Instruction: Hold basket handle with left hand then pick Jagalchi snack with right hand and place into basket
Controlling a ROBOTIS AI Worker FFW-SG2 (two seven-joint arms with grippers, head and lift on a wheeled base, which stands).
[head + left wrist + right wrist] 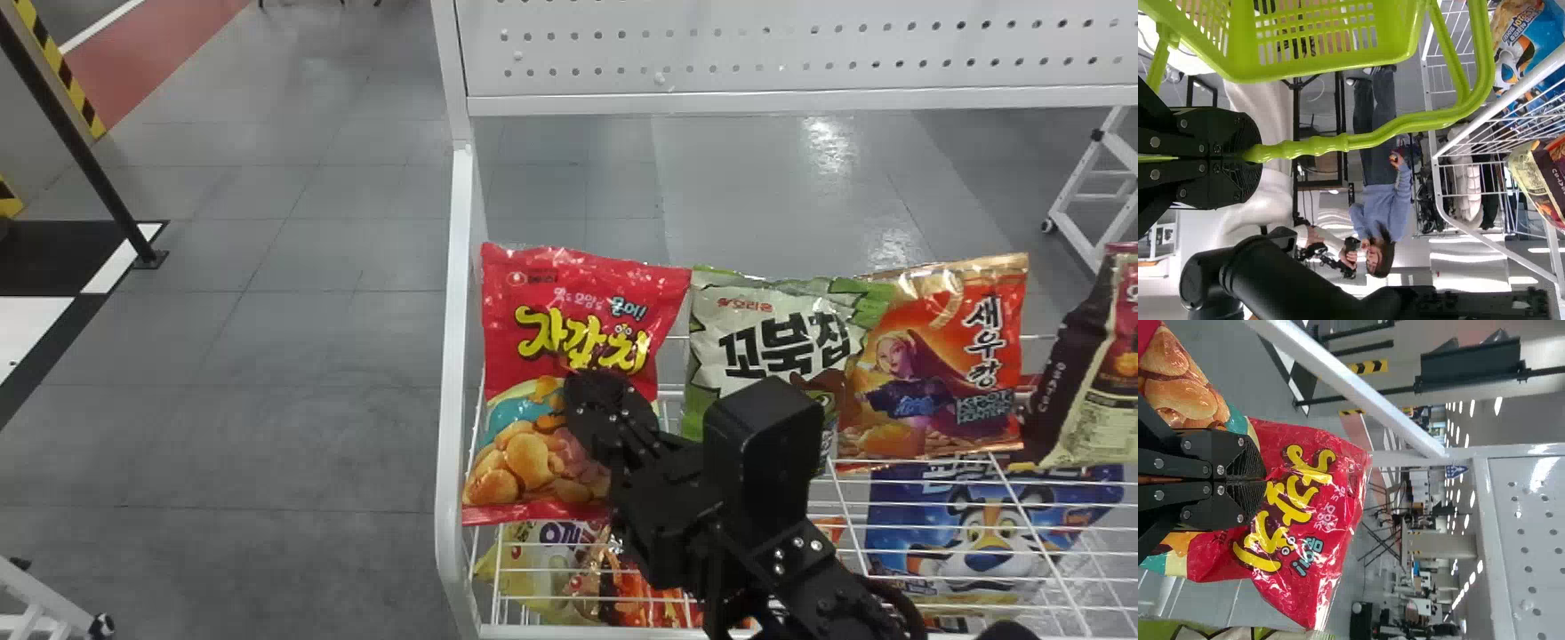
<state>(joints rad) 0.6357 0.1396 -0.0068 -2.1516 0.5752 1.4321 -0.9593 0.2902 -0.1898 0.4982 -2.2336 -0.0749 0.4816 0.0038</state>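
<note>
Over the left end of the rack, my right gripper [594, 391] is shut on the front of the red Jagalchi snack bag [542, 356]. The bag hangs roughly upright, its lower edge overlapping the rack's left side. In the right wrist view the closed right gripper [1265, 480] pinches the middle of the Jagalchi bag [1308, 520], and the foil bulges on both sides. In the left wrist view, my left gripper [1258, 152] is shut on the green handle [1371, 139] of the basket [1318, 61].
To the bag's right stand a green-and-white snack bag [756, 329], an orange one [942, 356] and a dark one [1093, 373]. More bags lie on the lower wire level, among them a blue one [987, 524]. A white post [453, 356] bounds the rack's left side.
</note>
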